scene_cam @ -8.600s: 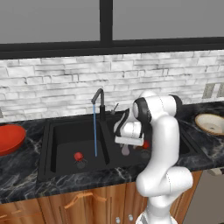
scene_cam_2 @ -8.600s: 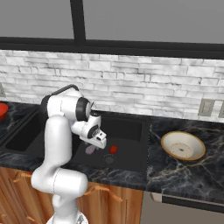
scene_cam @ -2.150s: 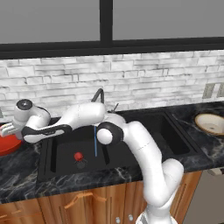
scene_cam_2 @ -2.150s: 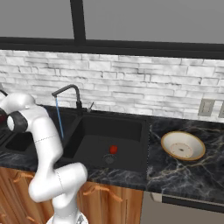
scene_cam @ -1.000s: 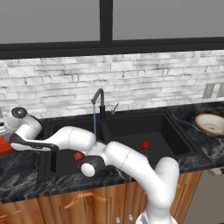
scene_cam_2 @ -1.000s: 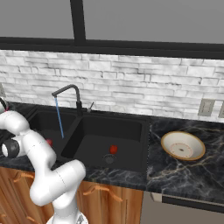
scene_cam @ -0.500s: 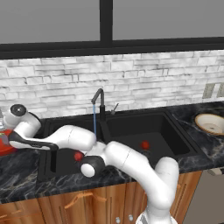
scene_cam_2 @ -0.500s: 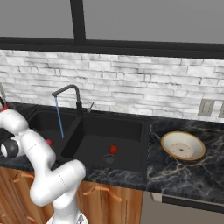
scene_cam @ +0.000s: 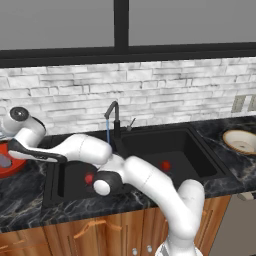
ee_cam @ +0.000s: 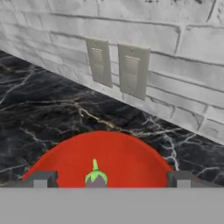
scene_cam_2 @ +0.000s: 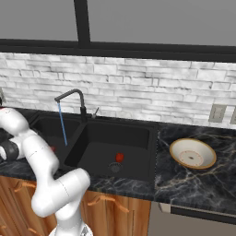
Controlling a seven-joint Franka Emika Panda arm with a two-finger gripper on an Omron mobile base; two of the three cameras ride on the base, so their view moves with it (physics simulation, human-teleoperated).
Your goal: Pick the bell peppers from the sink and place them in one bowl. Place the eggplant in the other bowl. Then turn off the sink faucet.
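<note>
My gripper (ee_cam: 111, 180) is open, its fingertips (ee_cam: 41, 179) spread wide over the glossy red bowl (ee_cam: 105, 153). The pale eggplant (ee_cam: 95, 177) with a green top lies in that bowl between the tips and touches neither. The arm stretches far left over the red bowl (scene_cam: 10, 162), where the eggplant (scene_cam: 4, 161) shows as a grey lump. One bell pepper (scene_cam: 90, 178) sits in the left basin of the black sink (scene_cam: 197, 150), another bell pepper (scene_cam: 165, 165) in the right basin. The black faucet (scene_cam: 114, 120) runs a thin blue stream. The tan bowl (scene_cam_2: 192, 154) stands on the right counter.
A white brick wall with two outlet plates (ee_cam: 118, 68) rises close behind the red bowl. Dark marble counter (scene_cam_2: 198, 184) surrounds the sink. The arm's long white link (scene_cam: 75, 147) lies across the left basin. A window spans the wall above.
The jaws have spread wide and the eggplant now lies free in the red bowl. The hand has risen slightly above the bowl. The peppers have not moved.
</note>
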